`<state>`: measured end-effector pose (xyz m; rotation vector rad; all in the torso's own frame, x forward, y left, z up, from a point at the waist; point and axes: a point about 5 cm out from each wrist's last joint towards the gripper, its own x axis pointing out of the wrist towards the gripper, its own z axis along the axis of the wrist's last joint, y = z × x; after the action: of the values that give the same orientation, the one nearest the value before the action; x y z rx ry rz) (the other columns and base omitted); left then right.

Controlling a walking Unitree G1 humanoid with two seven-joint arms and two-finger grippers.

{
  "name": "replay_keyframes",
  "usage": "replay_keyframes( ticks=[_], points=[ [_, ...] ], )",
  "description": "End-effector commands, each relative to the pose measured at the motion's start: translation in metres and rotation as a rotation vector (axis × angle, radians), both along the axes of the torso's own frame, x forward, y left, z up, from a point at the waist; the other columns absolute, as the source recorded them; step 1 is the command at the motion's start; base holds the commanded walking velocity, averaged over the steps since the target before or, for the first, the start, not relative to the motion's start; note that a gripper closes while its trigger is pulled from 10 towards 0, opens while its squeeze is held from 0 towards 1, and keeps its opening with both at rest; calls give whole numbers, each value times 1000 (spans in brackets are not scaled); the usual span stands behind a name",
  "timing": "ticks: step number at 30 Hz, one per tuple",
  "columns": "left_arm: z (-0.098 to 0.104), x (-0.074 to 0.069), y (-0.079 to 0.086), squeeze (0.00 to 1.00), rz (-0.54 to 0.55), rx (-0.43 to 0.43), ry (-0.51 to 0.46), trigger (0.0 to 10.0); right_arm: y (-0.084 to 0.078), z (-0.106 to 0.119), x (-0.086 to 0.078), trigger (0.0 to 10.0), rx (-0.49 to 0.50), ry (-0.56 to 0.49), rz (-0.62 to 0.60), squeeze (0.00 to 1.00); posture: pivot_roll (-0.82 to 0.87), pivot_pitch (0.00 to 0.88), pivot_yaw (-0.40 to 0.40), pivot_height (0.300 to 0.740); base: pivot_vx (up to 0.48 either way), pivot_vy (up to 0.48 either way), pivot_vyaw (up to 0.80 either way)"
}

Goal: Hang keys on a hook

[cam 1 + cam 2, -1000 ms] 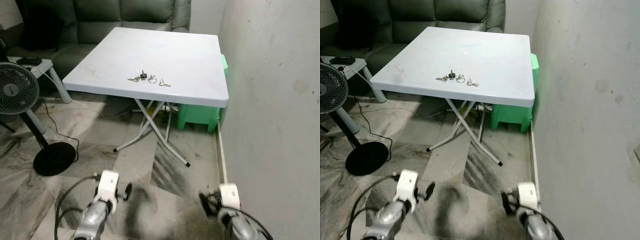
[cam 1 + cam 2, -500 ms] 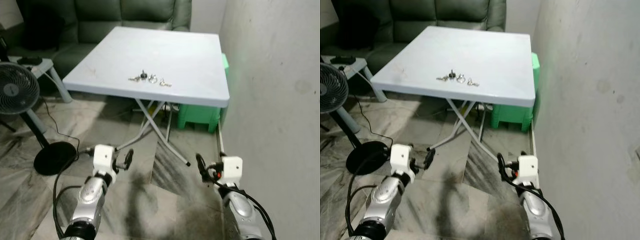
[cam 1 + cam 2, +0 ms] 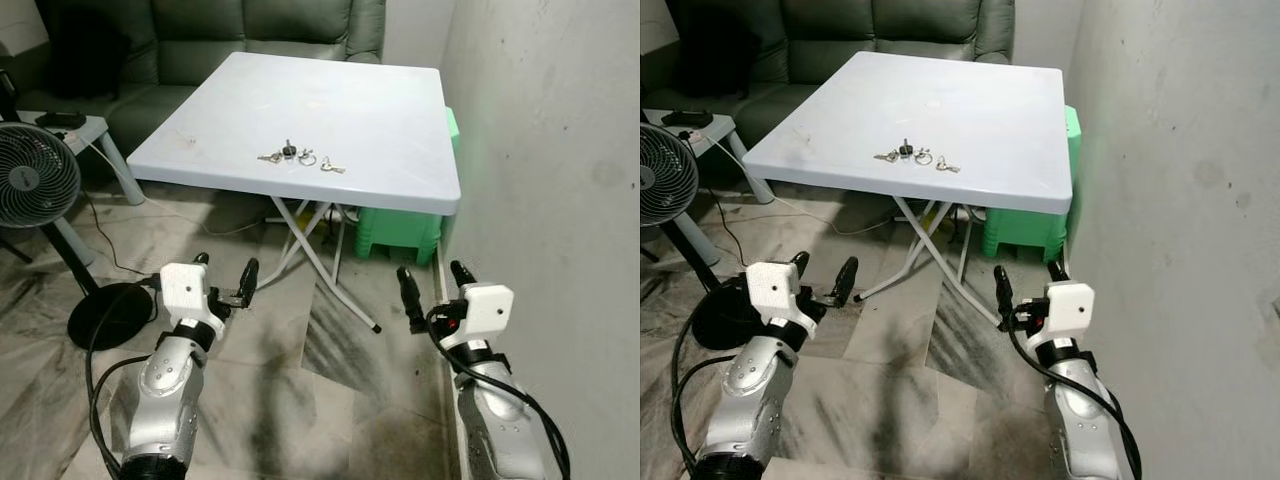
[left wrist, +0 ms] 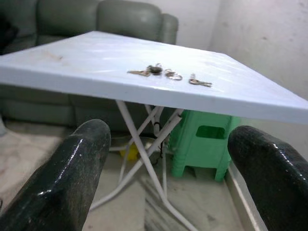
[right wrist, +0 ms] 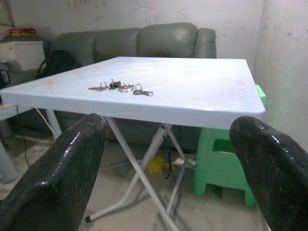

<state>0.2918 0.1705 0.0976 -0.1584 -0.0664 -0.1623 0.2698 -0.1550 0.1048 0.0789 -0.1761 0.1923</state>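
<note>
From the head views, the keys (image 3: 299, 158) lie in a loose row on the white table (image 3: 380, 130), near its front edge and a little left of the middle. Both arms are raised in front of the table, a little above its top. The left gripper (image 3: 224, 283) and right gripper (image 3: 433, 286) each hold nothing, fingers spread wide. No hook can be seen.

The step in hand looks like the reach for the keys. It would go best by bringing one gripper over the front edge, then coming down over the bunch and closing on a ring, not on a flat key.

In the left wrist view, the fingers (image 4: 72, 178) stand wide apart, touching nothing.

In the right wrist view, likewise, the fingers (image 5: 57, 183) gape, with the keys (image 5: 120, 87) well beyond.
</note>
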Motion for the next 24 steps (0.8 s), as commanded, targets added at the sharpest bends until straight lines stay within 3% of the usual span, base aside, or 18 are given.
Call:
replay_keyframes(
  ticks=[1, 7, 24],
  points=[
    [9, 0, 8, 0, 22, -3, -3, 10000, -1, 6, 0, 10000, 19, 6, 1, 0, -75, 0, 11, 740, 0, 0, 0],
    [12, 0, 8, 0, 30, -3, 21, 10000, -1, 7, 0, 10000, 3, 35, 0, 0, -70, 0, 8, 740, 0, 46, 0],
    [17, 3, 4, 0, 29, -23, 52, 10000, -7, 9, 3, 10000, -30, 63, -24, 0, -65, 0, 7, 740, 0, 355, 0]
  ],
)
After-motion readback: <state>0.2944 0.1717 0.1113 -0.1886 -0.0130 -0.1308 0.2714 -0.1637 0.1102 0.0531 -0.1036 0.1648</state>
